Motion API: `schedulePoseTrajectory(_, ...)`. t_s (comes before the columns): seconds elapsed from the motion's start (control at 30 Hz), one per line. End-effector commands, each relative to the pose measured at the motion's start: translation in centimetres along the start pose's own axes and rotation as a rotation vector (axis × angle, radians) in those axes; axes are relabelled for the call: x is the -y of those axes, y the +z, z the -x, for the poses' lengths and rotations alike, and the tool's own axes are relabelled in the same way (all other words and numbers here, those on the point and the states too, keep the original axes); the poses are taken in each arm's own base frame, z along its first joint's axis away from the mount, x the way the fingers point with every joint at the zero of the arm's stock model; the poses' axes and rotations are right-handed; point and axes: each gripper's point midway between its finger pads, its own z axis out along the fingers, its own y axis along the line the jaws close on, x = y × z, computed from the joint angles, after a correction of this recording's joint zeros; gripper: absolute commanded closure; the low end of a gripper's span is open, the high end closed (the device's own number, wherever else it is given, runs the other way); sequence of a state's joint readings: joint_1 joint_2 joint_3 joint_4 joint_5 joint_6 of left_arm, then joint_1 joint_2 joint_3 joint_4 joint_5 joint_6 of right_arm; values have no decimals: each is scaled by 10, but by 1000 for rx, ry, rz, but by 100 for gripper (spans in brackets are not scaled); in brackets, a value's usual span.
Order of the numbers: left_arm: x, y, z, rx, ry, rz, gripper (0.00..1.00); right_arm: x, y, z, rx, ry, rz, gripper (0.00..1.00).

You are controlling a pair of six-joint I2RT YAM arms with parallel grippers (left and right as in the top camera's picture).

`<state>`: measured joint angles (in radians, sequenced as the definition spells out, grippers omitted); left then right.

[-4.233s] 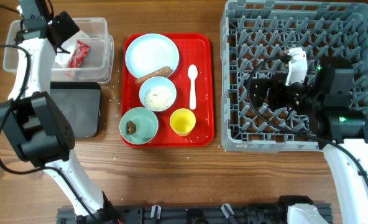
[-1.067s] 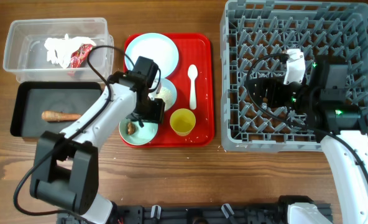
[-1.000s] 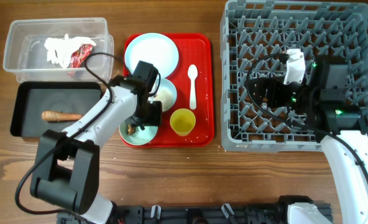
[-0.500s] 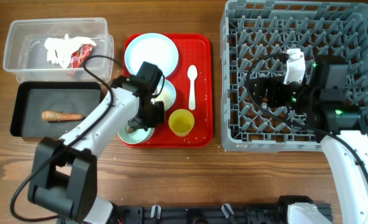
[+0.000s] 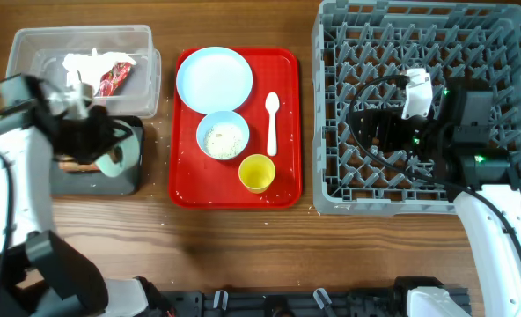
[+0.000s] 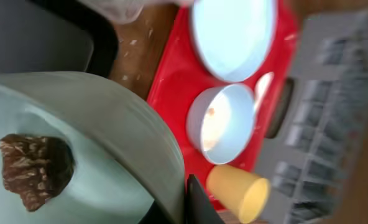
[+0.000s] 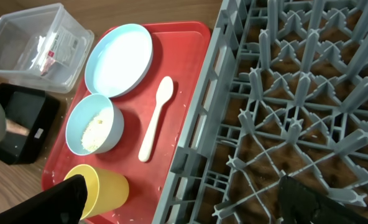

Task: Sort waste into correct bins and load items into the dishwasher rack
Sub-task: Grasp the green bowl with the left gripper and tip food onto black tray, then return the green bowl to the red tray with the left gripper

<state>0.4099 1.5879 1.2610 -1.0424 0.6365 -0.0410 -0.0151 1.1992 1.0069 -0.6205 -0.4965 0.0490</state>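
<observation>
The left pincer grips the green bowl, with a brown scrap inside, over the black tray. The right pincer hangs wide open above the rack.

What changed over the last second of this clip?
The left claw took hold of the green bowl and carried it left, off the red tray, to the black bin; the brown scrap is still inside. The plate, white bowl, spoon, yellow cup and the right claw over the rack stayed put.
</observation>
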Motion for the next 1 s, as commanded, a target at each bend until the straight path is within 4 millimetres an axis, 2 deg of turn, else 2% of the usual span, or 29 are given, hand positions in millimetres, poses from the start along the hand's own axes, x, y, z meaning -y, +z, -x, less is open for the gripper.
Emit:
schedulePoseTrajectory(0.0, -2, -22, 28, 85, 15, -284, 96, -1, -1, 7, 14, -2, -1, 0)
schedulePoseTrajectory(0.13, -21, -15, 47, 103, -70, -460, 96, -1, -1, 7, 17, -3, -1, 0)
schedulePoseTrajectory(0.27, -40, -4, 56, 100, -153, -600, 96, -1, -1, 7, 17, -3, -1, 0)
schedulePoseTrajectory(0.37, -51, -10, 62, 115, -253, -731, 96, -1, -1, 8, 20, -4, 0, 0)
schedulePoseTrajectory(0.5, -43, -37, 71, 170, -292, -894, 96, -1, -1, 8, 21, -4, 0, 0)
schedulePoseTrajectory(0.57, -42, -39, 70, 143, -356, -912, 96, -1, -1, 8, 20, -4, 0, 0)
schedulePoseTrajectory(0.83, -43, -40, 69, 115, -423, -918, 96, -1, -1, 8, 20, 3, 0, 0)
schedulePoseTrajectory(0.9, -36, -42, 67, 112, -404, -916, 96, -1, -1, 8, 21, 3, -1, 0)
schedulePoseTrajectory(0.97, -13, -42, 59, 102, -298, -875, 96, -1, -1, 9, 24, 1, 0, 0)
